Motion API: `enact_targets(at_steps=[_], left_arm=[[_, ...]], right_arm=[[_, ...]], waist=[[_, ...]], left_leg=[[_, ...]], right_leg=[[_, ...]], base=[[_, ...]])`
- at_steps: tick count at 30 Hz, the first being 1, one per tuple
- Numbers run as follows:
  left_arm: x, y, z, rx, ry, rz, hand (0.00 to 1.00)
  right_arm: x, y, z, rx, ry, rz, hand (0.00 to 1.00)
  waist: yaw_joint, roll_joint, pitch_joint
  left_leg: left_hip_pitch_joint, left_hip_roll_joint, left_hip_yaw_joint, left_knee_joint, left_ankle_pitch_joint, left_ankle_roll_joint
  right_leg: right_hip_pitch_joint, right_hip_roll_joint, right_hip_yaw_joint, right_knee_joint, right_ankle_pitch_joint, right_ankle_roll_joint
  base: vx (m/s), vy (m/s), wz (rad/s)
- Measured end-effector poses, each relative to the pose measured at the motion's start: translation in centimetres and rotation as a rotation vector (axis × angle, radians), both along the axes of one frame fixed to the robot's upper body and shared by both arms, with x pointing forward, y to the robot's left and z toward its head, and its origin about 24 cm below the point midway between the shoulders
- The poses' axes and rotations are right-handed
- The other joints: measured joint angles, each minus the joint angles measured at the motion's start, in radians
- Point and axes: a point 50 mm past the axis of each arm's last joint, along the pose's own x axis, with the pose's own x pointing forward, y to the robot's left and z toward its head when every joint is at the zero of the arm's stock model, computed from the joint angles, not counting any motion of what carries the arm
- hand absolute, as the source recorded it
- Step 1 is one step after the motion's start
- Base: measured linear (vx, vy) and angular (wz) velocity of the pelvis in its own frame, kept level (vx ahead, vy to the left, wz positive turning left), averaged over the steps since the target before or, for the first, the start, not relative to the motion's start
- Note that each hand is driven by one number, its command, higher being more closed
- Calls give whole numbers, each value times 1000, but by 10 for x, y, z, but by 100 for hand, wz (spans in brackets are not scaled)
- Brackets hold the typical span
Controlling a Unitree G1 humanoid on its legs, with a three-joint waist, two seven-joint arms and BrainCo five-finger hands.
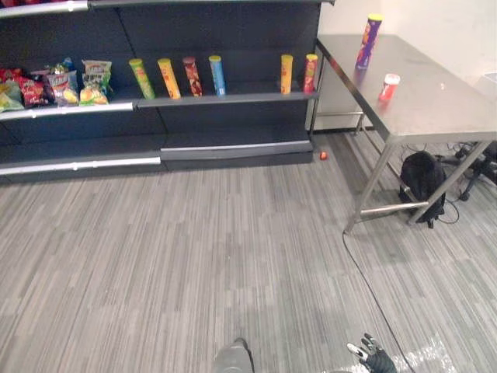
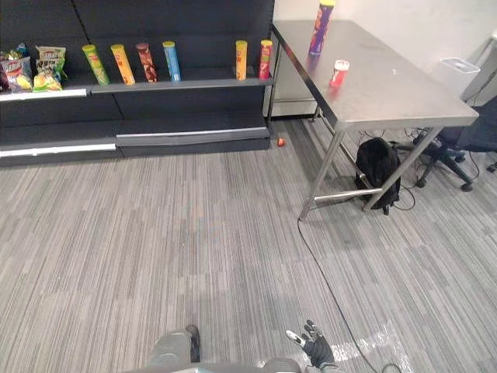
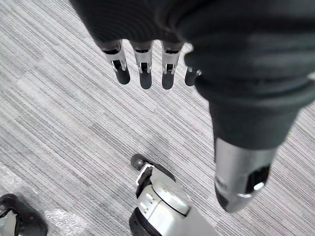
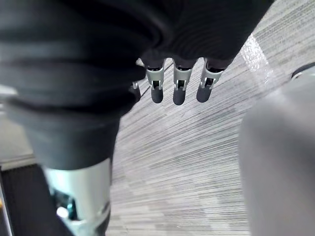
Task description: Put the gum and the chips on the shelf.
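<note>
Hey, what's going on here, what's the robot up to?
Nothing is being handled yet. Both the left hand and the right hand hang open and empty above the carpet. The purple chips can and the small red gum tub sit on the steel table, beside the shelf that holds other cans and bags.

shop with snack-stocked shelf (image 1: 225, 99)

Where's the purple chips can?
In the left eye view's upper right, the purple chips can stands upright at the far end of the steel table, beside the shelf, beyond the red gum tub.
</note>
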Motion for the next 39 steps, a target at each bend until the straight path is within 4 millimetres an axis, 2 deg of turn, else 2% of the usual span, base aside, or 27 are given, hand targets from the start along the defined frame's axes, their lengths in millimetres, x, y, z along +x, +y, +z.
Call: enact_targets(at_steps=[1, 2, 3, 4, 5, 6, 8, 11, 12, 14, 15, 16, 17, 18, 21, 22, 23, 24, 25, 26, 28, 30, 33, 36, 37, 38, 39], left_arm=[[-3, 0, 0, -7, 20, -21, 0], [1, 1, 0, -4, 14, -37, 0], [2, 1, 0, -6, 14, -46, 0], [5, 0, -1, -3, 10, -68, 0], [10, 4, 0, 16, 1, -90, 0], [11, 5, 0, 21, -2, -93, 0], [20, 12, 1, 56, -23, -106, 0], [44, 9, 3, 103, -87, -101, 0], [52, 7, 3, 111, -110, -100, 0], [82, 7, 8, 139, -221, -96, 0], [90, 5, 9, 140, -252, -92, 0], [99, -4, 10, 131, -293, -69, 0], [105, -13, 10, 111, -310, -62, 0], [116, -26, 11, 89, -347, -78, 0], [124, -39, 13, 71, -386, -68, 0], [124, -38, 13, 73, -385, -46, 0], [123, -35, 13, 75, -382, -21, 0], [122, -34, 13, 76, -379, -6, 0], [118, -31, 12, 74, -362, 30, 0], [116, -28, 11, 78, -358, 53, 0], [105, -20, 10, 91, -318, 105, 0], [93, -17, 8, 96, -286, 105, 0], [89, -11, 9, 105, -281, 122, 0], [78, -6, 8, 114, -244, 115, 0], [71, -4, 7, 120, -223, 120, 0], [58, -1, 6, 131, -191, 124, 0], [53, 1, 6, 139, -177, 115, 0]], right_arm=[[1, -1, 1, -5, -6, -23, 0], [-1, -2, 0, -9, 2, -35, 0], [-3, -2, 0, -10, 6, -38, 0], [-10, -4, -1, -13, 22, -52, 0], [-10, 0, -2, -6, 22, -45, 0], [-11, 0, -2, -4, 24, -47, 0], [-20, 4, -4, 6, 44, -98, 0], [-23, 2, -4, -15, 46, -113, 0], [-24, 1, -3, -20, 40, -113, 0], [-25, 1, -1, -32, 14, -111, 0], [-26, 2, -1, -31, 13, -108, 0], [-28, -1, 0, -39, 16, -105, 0], [-26, -4, 0, -48, 13, -104, 0], [-23, -10, 2, -68, 10, -104, 0], [-17, -14, 3, -88, 16, -100, 0], [-17, -14, 2, -87, 29, -102, 0], [-17, -14, 3, -87, 27, -99, 0], [-17, -15, 3, -90, 24, -96, 0], [-16, -17, 4, -96, 17, -93, 0], [-16, -17, 4, -98, 19, -91, 0], [-16, -16, 4, -111, 29, -70, 0], [-13, -15, 4, -121, 27, -69, 0], [-9, -10, 4, -112, 19, -78, 0], [4, -1, 5, -92, -13, -60, 0], [8, 3, 5, -82, -25, -47, 0], [12, 12, 4, -58, -33, -21, 0], [11, 20, 3, -37, -31, -10, 0]], waist=[[-3, -11, 1], [-17, -28, 8], [-23, -24, 6], [-36, 0, -7], [-45, -8, -13], [-45, -9, -14], [-50, -18, -13], [-51, 7, -3], [-51, 15, -2], [-56, 25, -5], [-61, 21, -7], [-67, 24, -16], [-74, 48, -17], [-71, 72, -30], [-71, 89, -40], [-70, 93, -46], [-73, 96, -50], [-72, 96, -50], [-71, 98, -50], [-69, 101, -50], [-66, 93, -45], [-54, 89, -47], [-20, 59, -36], [-12, 40, -38], [-4, 37, -36], [15, 31, -40], [17, 17, -42]], left_leg=[[42, -30, 15, -39, -3, 11], [94, -65, 19, -92, -3, 18], [124, -78, 16, -123, -2, 20], [165, -92, 12, -167, -5, 36], [194, -94, 12, -203, -6, 58], [202, -93, 12, -210, -6, 61], [253, -73, 11, -263, -12, 72], [308, -15, 8, -280, -61, 46], [321, 1, 8, -279, -75, 36], [371, 43, -8, -269, -149, -11], [386, 45, -20, -261, -171, -19], [422, 56, -37, -245, -216, -18], [431, 73, -45, -231, -218, -9], [433, 95, -46, -196, -174, -15], [428, 131, -49, -49, -29, -24], [391, 154, -60, 83, 35, -19], [303, 179, -97, 271, 143, -30], [251, 191, -117, 372, 213, -45], [128, 218, -136, 597, 270, -68], [73, 231, -131, 700, 266, -66], [-58, 245, -68, 874, 157, -41], [-124, 243, -18, 815, 65, -13], [-166, 199, 75, 463, -9, 12], [-151, 145, 29, -1, 42, 2], [-145, 147, 4, -61, 105, -28], [-129, 119, 10, -28, 157, -48], [-138, 113, 12, 12, 111, -48]], right_leg=[[-71, -34, 8, 137, 57, -32], [-128, -79, -10, 251, 170, -33], [-143, -92, -18, 288, 236, -37], [-191, -99, -30, 372, 230, -42], [-260, -85, -100, 444, 103, -60], [-271, -77, -115, 450, 77, -60], [-332, 6, -251, 355, -40, -60], [-396, 99, -324, 83, -34, -52], [-406, 115, -327, 11, -18, -44], [-422, 149, -289, -294, 116, -21], [-418, 146, -270, -342, 130, -7], [-416, 140, -254, -322, 233, -17], [-423, 144, -265, -270, 243, -32], [-443, 153, -274, -173, 183, -86], [-393, 172, -288, -85, 59, -108], [-352, 188, -292, -84, 18, -111], [-312, 202, -297, -91, -16, -116], [-294, 209, -296, -97, -33, -117], [-255, 225, -293, -112, -64, -131], [-231, 232, -291, -118, -75, -132], [-98, 239, -285, -182, -98, -129], [-20, 232, -269, -233, -98, -108], [58, 170, -248, -270, -118, -66], [87, 102, -187, -268, -184, -15], [95, 86, -154, -264, -210, 12], [112, 63, -99, -277, -229, -1], [111, 63, -55, -273, -229, -1]], base=[[196, 125, -10], [247, 164, -5], [273, 156, 4], [332, 176, 0], [281, 138, -5], [268, 85, -7], [365, -22, 0], [439, -119, 9], [486, -166, 13], [554, -211, 30], [622, -256, 49], [538, -205, 44], [675, -260, 38], [773, -347, 14], [700, -315, -4], [678, -240, -4], [526, -172, -4], [490, -101, -2], [388, -40, -5], [461, -18, -9], [463, 9, -16], [410, 60, -29], [416, 181, -26], [403, 324, -43], [482, 483, -85], [427, 373, -79], [447, 313, -61]])
